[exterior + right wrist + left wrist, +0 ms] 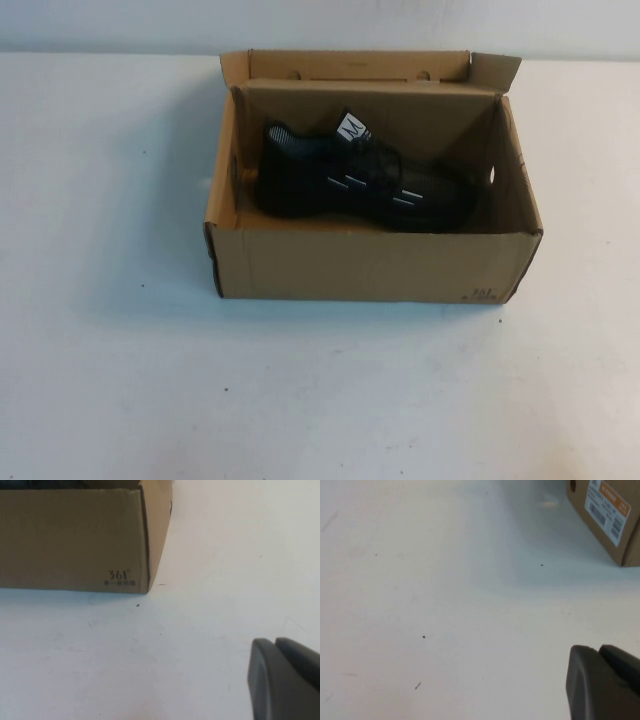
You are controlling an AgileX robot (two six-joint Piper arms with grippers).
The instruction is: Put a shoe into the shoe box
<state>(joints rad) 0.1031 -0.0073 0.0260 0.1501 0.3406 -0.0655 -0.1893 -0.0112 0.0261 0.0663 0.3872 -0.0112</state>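
1. We found the shoe (360, 180), a black mesh sneaker with silver-white side dashes, black laces and a white tongue tag, lying inside the shoe box (370, 265), resting on the box floor with its side dashes turned toward the box's near wall.
2. We saw the shoe set lengthwise along the box, its heel toward the box's left end wall and its toe toward the right end wall, with bare cardboard floor showing beyond the toe.
3. The shoe box was a brown corrugated cardboard one, open at the top, its back flaps standing upright behind the shoe, and small dark print sat at the lower right corner of its near wall (119, 576).
4. In the left wrist view we noted a white and orange barcode label (609, 507) on an end wall of the box.
5. The box stood on a white table (120, 380).
6. The left gripper (600, 685) hung over bare table well apart from the labelled end of the box, its dark fingers pressed together and holding nothing.
7. The right gripper (280, 680) hung over bare table near the printed corner of the box, its fingers likewise pressed together and empty.
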